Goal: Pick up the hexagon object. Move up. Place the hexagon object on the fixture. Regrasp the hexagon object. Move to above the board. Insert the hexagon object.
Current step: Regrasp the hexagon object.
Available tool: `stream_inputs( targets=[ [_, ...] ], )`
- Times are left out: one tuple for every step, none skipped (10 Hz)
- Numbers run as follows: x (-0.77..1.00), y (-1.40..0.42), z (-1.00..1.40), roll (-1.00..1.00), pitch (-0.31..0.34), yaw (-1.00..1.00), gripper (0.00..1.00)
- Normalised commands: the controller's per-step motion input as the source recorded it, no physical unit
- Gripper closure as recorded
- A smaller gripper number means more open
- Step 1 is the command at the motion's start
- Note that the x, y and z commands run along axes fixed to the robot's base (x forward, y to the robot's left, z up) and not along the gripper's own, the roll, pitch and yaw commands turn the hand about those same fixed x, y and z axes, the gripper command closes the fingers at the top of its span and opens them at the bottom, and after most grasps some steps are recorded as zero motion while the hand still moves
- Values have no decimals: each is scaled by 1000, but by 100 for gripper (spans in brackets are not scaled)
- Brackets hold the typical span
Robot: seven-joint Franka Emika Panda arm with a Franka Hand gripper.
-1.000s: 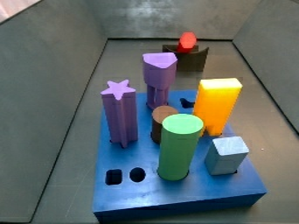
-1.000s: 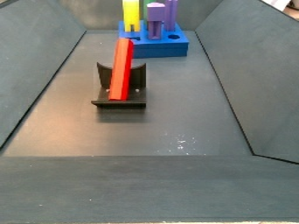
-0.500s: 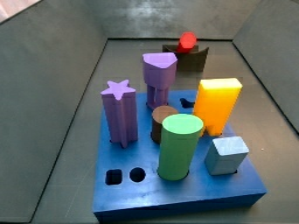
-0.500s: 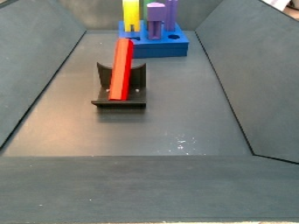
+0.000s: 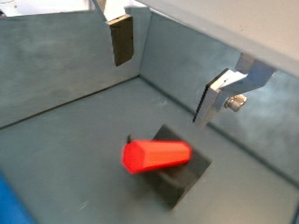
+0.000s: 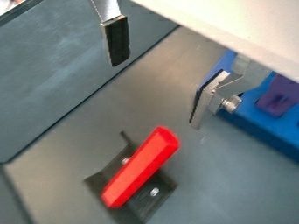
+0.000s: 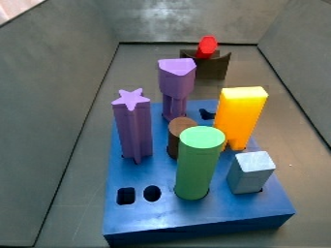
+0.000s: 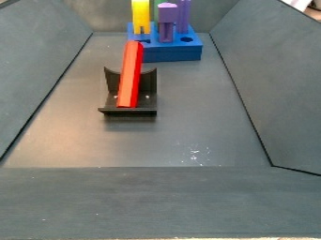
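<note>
Two end effector point(image 6: 158, 74) fingers gape wide, empty, above the red hexagon object point(image 6: 140, 165) leaning on the fixture point(image 8: 127, 101), apparently unobstructed.

Gripper point(image 5: 167, 70) appears only in both wrist views, fingers point(image 6: 115, 41) spread with nothing between; both side views leave it out of frame. Red hexagon object point(image 7: 207, 45) shows only its top end behind the fixture point(image 7: 214, 66) in a side view. Blue board point(image 6: 275, 131) cut off by the frame edge in a wrist view; its pieces mostly unseen there.
</note>
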Motion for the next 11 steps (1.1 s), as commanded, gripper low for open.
stream_inputs(
  targets=[
    [63,-28,-2,1000,89,54,0],
    [81,-34,-2,1000,107,61,0],
    [94,-36,-4,1000,123,68,0],
    [102,-38,-3,1000,146,83,0],
    [106,-42,-5,1000,156,91,0],
    [121,-43,-7,1000,179,115,0],
    [136,-47,-5,1000,197,139,0],
    [160,-48,-10,1000,222,185,0],
    [184,-51,-10,1000,239,232,0],
    [222,-55,-14,792,201,258,0],
    [243,-55,-12,675,173,269,0]
  ],
)
